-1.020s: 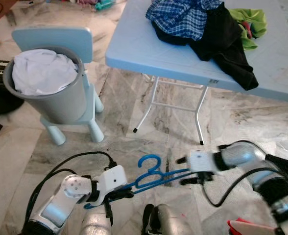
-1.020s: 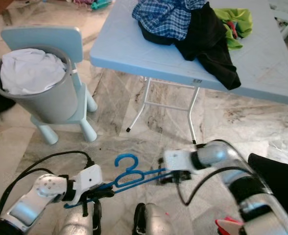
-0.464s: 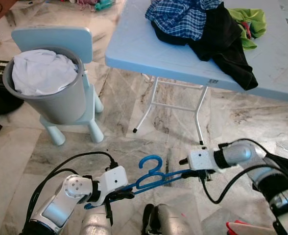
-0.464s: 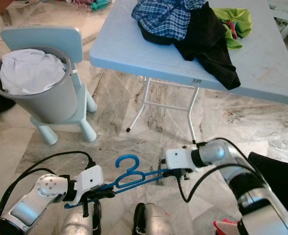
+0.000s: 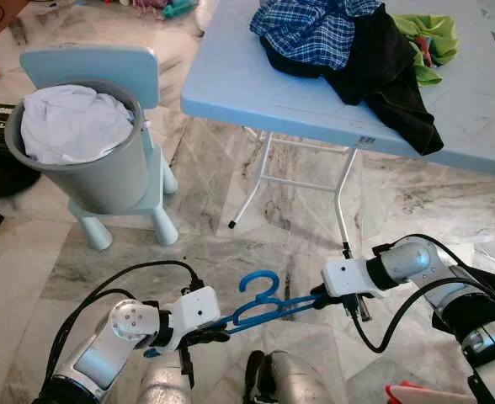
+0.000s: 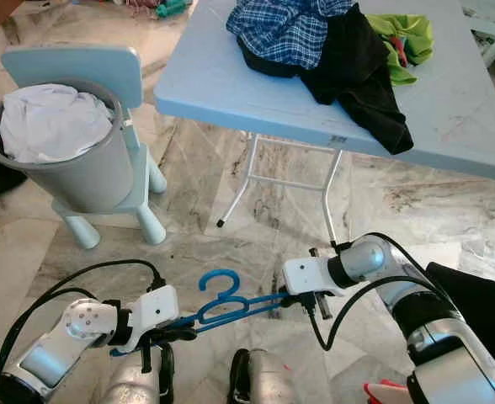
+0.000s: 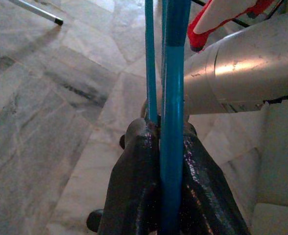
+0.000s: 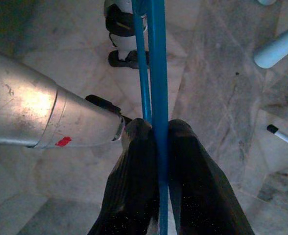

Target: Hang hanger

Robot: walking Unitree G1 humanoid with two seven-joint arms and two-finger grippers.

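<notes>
- Early in the task, by the look of things: blue hanger (image 5: 264, 301) carried low over the marble floor (image 5: 231, 252), near the robot's own legs, with no rail or rod anywhere in sight to hang it on.
- Gripped at both ends. Left gripper (image 5: 204, 336) clamped on the near-left end of the hanger's bar; in the left wrist view, black fingers (image 7: 129, 191) pressed tight against the blue bar on either side.
- Right gripper (image 5: 322, 296) closed on the right end of the bar; in the right wrist view, fingers (image 8: 134, 176) pinched narrow around the blue strip.
- Held roughly level between the two grippers, hook (image 5: 258, 280) curling up and toward the far side, bare of any garment.
- Looks like thin moulded plastic: slim bar plus a second thinner strand running beside it, open hook on top. Probably light and a little springy.
- Still to do, as a judgement: find a hanging place, lift the hanger, catch the hook over it, let go.
- Far off, a light blue folding table (image 5: 256, 93) with a heap of clothes (image 5: 348, 42); to the far left, a grey bucket (image 5: 104, 177) of white laundry (image 5: 71, 122) sitting on a small blue chair (image 5: 96, 67).
</notes>
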